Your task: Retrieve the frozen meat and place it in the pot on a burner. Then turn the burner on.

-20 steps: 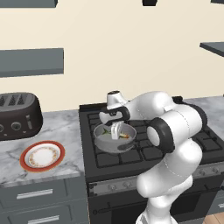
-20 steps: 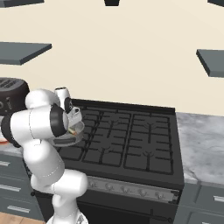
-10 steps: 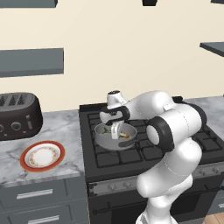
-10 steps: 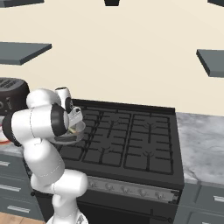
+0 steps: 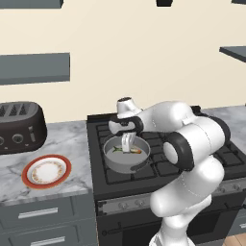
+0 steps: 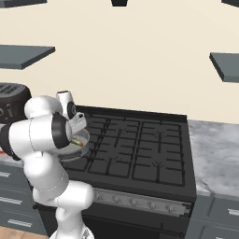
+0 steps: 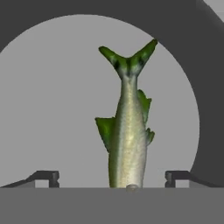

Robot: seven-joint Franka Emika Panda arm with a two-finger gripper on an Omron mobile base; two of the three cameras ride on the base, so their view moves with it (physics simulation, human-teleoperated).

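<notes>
1. A shallow grey metal pot (image 5: pixel 126 154) sits on the front-left burner (image 5: pixel 126 163) of a black gas cooktop (image 6: pixel 140 149). Inside it lies the frozen meat (image 7: pixel 127 140), a slender greenish fish, resting on the pot floor.
2. The end effector (image 7: pixel 112 177) hangs just above the pot, its fingertips (image 7: pixel 48 176) spread wide on either side of the fish, gripping nothing.
3. To the left, the grey marble surface (image 5: pixel 67 144) carries a white plate with a red-orange rim (image 5: pixel 46 170) and a dark toaster (image 5: pixel 20 127). Grey shelves (image 5: pixel 33 67) hang on the cream wall.
</notes>
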